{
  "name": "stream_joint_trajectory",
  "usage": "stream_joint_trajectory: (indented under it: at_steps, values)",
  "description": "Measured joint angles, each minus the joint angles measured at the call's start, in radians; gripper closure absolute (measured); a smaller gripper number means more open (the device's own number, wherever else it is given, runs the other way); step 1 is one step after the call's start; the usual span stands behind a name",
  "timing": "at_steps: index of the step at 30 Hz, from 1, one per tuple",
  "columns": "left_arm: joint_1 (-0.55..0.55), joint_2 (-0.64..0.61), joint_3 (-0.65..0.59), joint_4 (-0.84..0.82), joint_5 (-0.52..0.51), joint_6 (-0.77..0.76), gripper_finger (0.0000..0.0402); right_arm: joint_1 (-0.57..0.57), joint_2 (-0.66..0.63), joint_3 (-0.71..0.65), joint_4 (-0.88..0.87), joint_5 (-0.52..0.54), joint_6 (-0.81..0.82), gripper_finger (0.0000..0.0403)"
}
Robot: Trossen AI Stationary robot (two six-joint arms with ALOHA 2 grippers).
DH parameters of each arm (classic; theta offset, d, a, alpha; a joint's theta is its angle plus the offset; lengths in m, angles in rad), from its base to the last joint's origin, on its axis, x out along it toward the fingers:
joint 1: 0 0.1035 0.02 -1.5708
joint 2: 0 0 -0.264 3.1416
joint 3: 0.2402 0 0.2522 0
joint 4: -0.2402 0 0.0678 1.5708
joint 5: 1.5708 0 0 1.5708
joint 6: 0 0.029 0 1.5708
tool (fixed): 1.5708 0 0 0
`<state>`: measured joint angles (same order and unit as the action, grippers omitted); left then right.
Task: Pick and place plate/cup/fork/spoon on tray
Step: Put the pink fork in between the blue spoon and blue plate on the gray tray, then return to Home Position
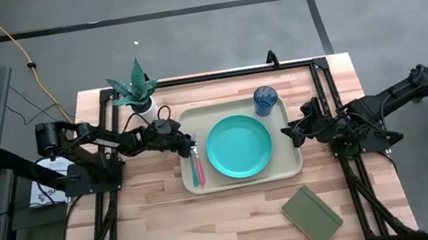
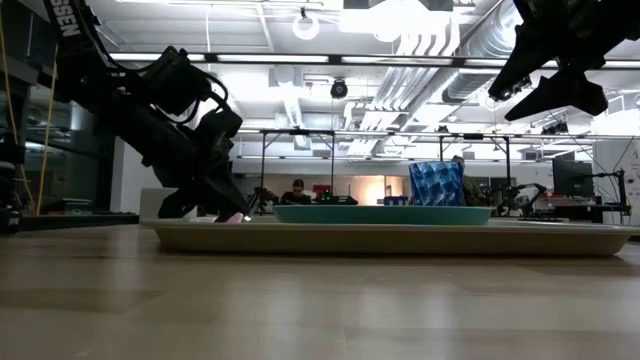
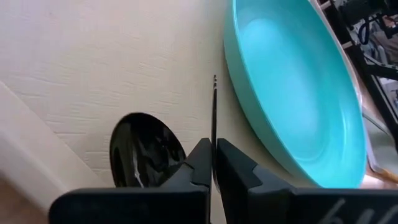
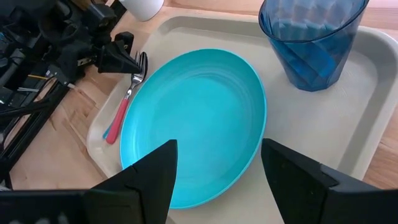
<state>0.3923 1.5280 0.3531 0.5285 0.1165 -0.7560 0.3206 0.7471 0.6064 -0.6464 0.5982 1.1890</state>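
The surface [image 1: 170,222] is pale wood planking, framed by dark metal rails, standing on a grey floor crossed by dark lines. A desk sits off its left edge, and a yellow cable runs over the floor behind it. The low view looks into a large workshop with ceiling ducts, strip lights, benches and a person seated far back.

On the surface lie one tray [image 1: 290,164], one potted plant [image 1: 136,87] in a white pot at the back left, and one dark green notebook [image 1: 312,216] near the front right corner, well apart from the tray.

Inside the tray are one plate [image 1: 239,145], turquoise, at the centre; one cup [image 1: 266,99], blue and see-through, upright in the back right corner; one fork [image 4: 127,99] with a red-pink handle; and one spoon [image 1: 194,171] with a light blue handle. Fork and spoon lie side by side along the tray's left edge, just beside the plate.

There are two arms. The left pincer [image 1: 190,147] is down at the tray's left edge over the heads of the cutlery, fingers closed tight together, with the thin metal of the fork pinched edge-on between them in the left wrist view. The right pincer [image 1: 292,133] hangs above the tray's right rim, fingers spread wide and holding nothing.
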Motion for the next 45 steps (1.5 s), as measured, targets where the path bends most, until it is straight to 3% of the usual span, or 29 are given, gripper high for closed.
stream_joint_trajectory:
  at_steps: [16,29,41,45]
  values:
    - [-0.027,0.002,0.025,0.035,-0.062,0.010,0.0387,0.000,0.000,0.000,0.000,0.038,-0.001,0.0178]
    - [-0.068,0.111,0.089,0.017,-0.100,0.000,0.0360,0.000,0.000,0.000,0.000,0.037,-0.017,0.0178]
    - [-0.020,0.108,0.098,0.009,-0.103,0.016,0.0283,0.000,0.000,0.000,0.000,0.020,-0.010,0.0178]
    - [0.007,0.108,0.098,0.009,-0.053,0.027,0.0256,0.000,0.000,0.000,0.000,0.018,0.007,0.0178]
